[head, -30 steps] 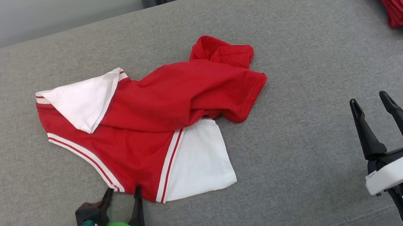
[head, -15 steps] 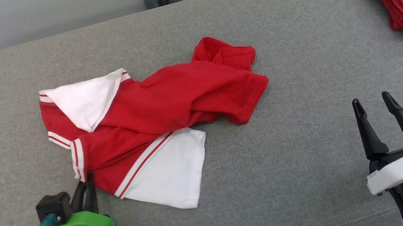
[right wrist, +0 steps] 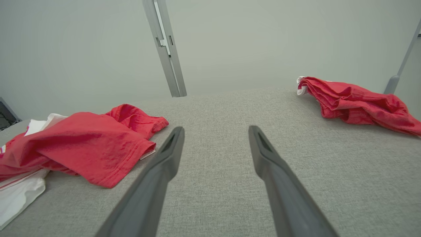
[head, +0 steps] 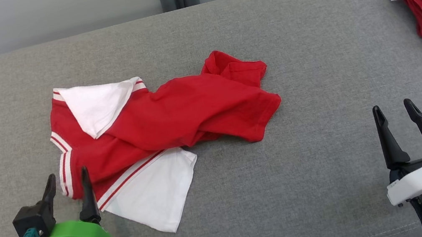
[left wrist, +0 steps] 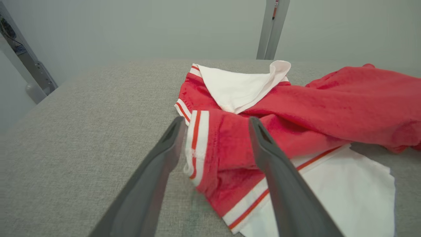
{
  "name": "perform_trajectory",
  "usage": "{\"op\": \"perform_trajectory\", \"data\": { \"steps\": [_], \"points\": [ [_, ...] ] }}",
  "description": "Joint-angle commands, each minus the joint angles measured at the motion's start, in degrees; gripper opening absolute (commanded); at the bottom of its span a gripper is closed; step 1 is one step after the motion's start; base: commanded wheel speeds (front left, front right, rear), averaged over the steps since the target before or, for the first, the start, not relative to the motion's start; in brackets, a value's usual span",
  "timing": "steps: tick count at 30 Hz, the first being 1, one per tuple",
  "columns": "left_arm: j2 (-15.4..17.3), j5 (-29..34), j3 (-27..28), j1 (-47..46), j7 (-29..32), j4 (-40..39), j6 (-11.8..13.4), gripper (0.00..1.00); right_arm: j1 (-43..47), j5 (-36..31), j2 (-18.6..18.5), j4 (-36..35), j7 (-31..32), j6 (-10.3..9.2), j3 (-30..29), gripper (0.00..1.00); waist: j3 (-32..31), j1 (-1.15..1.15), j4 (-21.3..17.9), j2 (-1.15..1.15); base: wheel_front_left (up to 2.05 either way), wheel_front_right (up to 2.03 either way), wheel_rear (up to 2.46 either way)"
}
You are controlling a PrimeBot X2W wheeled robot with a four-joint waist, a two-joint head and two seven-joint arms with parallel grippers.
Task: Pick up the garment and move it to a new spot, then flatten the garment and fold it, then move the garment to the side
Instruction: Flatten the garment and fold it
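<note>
Pincers are both wide: your left pincer (head: pixel 68 184) just by the striped edge of the red garment (head: pixel 184 112), your right pincer (head: pixel 393 111) well apart from it

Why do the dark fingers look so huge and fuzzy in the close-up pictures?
Left wrist view: the left tool sits close to the wide lens, so its fingers swell and soften toward the bottom edge; the garment looks sharp. Right wrist view: same with the right tool. Head view: even light, faint shadows.
</note>
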Motion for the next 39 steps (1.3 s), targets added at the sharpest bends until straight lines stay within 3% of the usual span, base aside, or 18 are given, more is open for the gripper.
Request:
{"op": "perform_trajectory", "data": {
  "steps": [1,10,13,24,31,39],
  "points": [
    [-0.18,-0.40,0.37,0.93,-0.58,-1.04,0.18,1.00,0.64,-0.29,-0.09,0.07,-0.17,-0.07,-0.15,1.00,-0.48,0.00,0.79,0.00,0.00,0.00,0.00],
    [-3.78,2.72,4.96,6.43,-1.12,-14.95,1.34,1.00,1.08,-0.76,0.20,0.29,-0.17,-0.07,-0.24,1.00,-1.89,0.00,3.49,0.00,0.00,0.00,0.00],
    [-5.49,4.51,6.83,9.52,-1.14,-19.89,0.58,1.00,1.32,-0.69,0.05,0.44,-0.17,-0.07,-0.51,1.00,-2.10,0.00,4.46,0.00,0.00,0.00,0.00],
    [-7.73,7.62,6.67,9.57,-1.14,-22.08,-1.94,1.00,-3.71,-0.05,-1.49,3.32,-0.18,-0.07,2.70,1.00,-0.29,0.00,7.85,0.00,0.00,0.00,0.00],
    [-8.16,7.52,4.58,7.62,-1.16,-21.58,-2.41,1.00,-13.40,0.09,-3.88,11.10,-0.17,-0.07,7.84,1.00,2.35,0.00,10.56,0.00,0.00,0.00,0.00],
    [-8.20,5.03,-0.03,5.54,-1.15,-21.42,-0.84,1.00,-21.79,1.40,-5.33,24.07,-0.17,-0.07,11.38,1.00,5.25,0.00,14.39,0.00,0.00,0.00,0.00]
  ]
}}
